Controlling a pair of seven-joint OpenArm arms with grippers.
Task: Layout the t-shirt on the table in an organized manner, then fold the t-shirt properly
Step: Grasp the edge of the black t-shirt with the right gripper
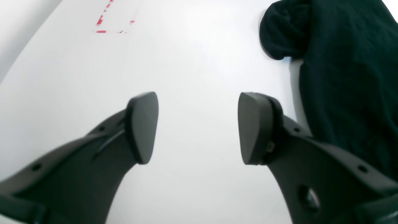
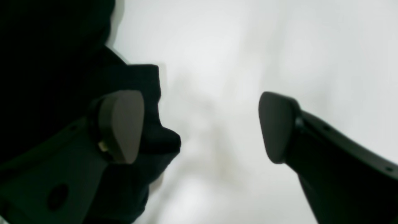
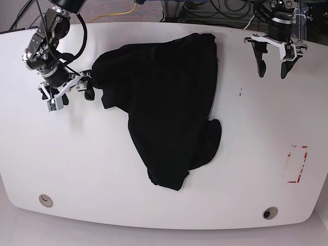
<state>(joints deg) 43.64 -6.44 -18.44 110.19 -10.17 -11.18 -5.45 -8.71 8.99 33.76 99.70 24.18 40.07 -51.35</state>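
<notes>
The black t-shirt [image 3: 164,97] lies crumpled and skewed across the middle of the white table [image 3: 102,169], with no print showing. My right gripper [image 3: 88,86] is at the shirt's left edge. In the right wrist view, the right gripper [image 2: 200,127] is open, and a fold of the t-shirt [image 2: 46,46] lies under and just past its left finger, with nothing between the pads. My left gripper [image 3: 271,74] hangs open over bare table right of the shirt. In the left wrist view, the left gripper [image 1: 198,127] is empty and the t-shirt [image 1: 348,77] lies to its right.
A red tape rectangle [image 3: 297,164] marks the table near its right edge, and the red tape [image 1: 105,21] also shows far off in the left wrist view. Two round grommet holes [image 3: 46,200] [image 3: 269,212] sit near the front edge. Cables lie beyond the far edge.
</notes>
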